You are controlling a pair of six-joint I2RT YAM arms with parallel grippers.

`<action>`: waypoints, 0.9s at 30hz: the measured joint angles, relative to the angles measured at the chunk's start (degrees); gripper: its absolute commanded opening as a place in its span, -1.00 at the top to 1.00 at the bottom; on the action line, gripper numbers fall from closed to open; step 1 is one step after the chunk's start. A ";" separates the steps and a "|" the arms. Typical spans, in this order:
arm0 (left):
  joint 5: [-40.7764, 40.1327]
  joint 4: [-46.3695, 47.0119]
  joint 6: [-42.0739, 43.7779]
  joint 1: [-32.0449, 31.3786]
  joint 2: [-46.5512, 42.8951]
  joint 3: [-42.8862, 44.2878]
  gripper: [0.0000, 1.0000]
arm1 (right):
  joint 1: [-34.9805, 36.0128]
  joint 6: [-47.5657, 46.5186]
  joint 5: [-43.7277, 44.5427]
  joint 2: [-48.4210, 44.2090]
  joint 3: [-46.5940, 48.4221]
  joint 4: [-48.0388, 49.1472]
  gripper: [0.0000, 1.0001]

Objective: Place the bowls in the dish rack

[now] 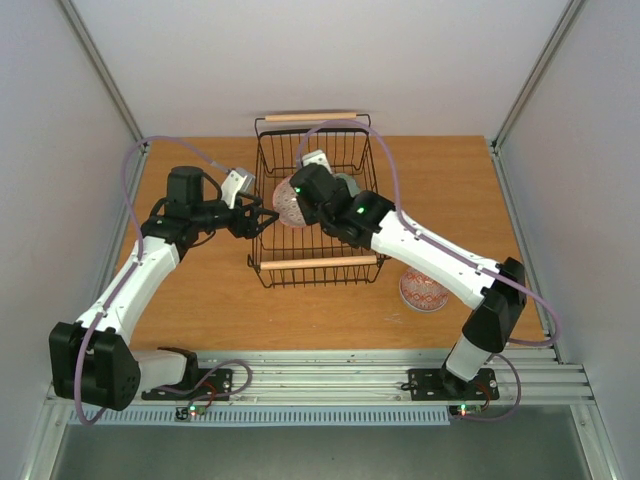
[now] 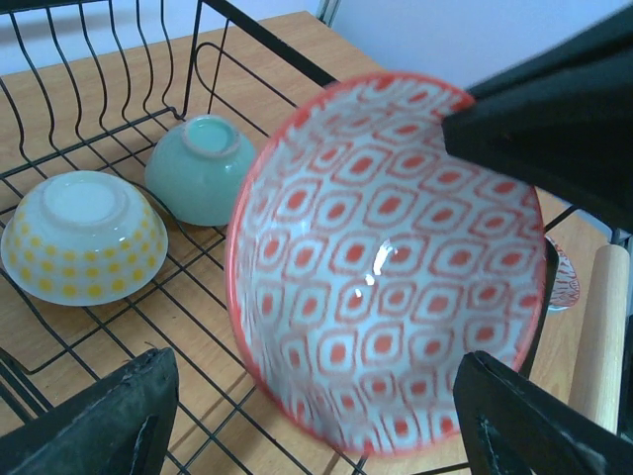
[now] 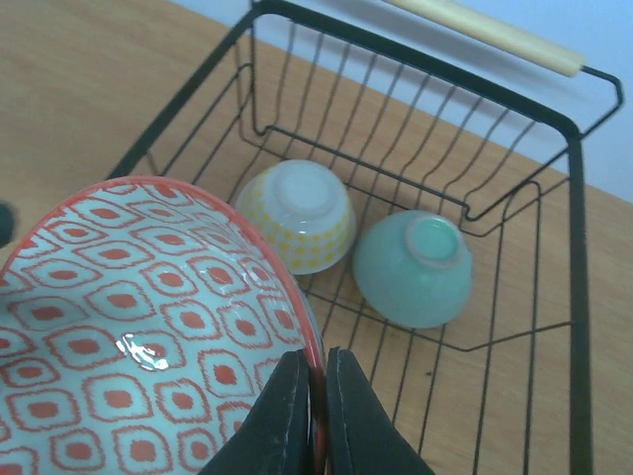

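Observation:
My right gripper [image 3: 316, 388] is shut on the rim of a red-patterned white bowl [image 3: 129, 327]. It holds the bowl tilted over the left part of the black wire dish rack [image 1: 262, 180]. The bowl also shows in the top view [image 1: 286, 204] and fills the left wrist view [image 2: 386, 267]. Two bowls lie upside down on the rack floor: a pale green one [image 3: 413, 267] [image 2: 203, 168] and a cream one with yellow dots [image 3: 297, 218] [image 2: 84, 233]. My left gripper [image 1: 262, 217] [image 2: 316, 421] is open and empty at the rack's left wall, facing the held bowl.
Another red-patterned bowl [image 1: 424, 290] sits on the wooden table [image 1: 200, 300] to the right of the rack, under my right forearm. The rack's wooden handles are at its near side [image 1: 320, 262] and far side [image 1: 310, 117]. White walls enclose the table.

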 measured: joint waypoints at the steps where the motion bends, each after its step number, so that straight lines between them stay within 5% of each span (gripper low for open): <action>1: -0.11 -0.02 0.02 0.00 0.00 0.00 -0.54 | 0.83 -0.15 0.00 0.11 0.00 0.02 0.97; 6: -0.39 -0.02 0.02 0.00 0.00 0.00 -0.46 | 4.70 -1.09 0.57 0.15 0.13 0.52 0.97; 8: -0.59 0.00 0.09 0.00 0.00 0.00 0.15 | 5.97 -1.62 0.98 0.13 0.15 0.79 0.97; 12: -0.50 -0.02 0.24 0.00 0.00 0.00 0.96 | 7.17 -2.49 1.49 0.13 0.20 1.42 0.97; 18: -3.10 0.15 0.44 0.02 0.85 0.11 0.99 | 7.74 -3.37 2.32 0.20 1.01 2.71 0.96; 19: -2.99 0.13 0.44 0.02 0.85 0.13 0.99 | 7.74 -3.56 2.38 0.20 1.01 2.73 0.80; 22: -2.58 0.02 0.68 0.04 0.87 0.13 0.99 | 7.69 -4.22 2.25 0.20 0.96 2.91 -0.20; 27: 0.90 -1.77 1.53 0.09 1.29 0.13 0.99 | 5.31 -4.39 -5.90 -4.68 -4.04 6.14 -0.91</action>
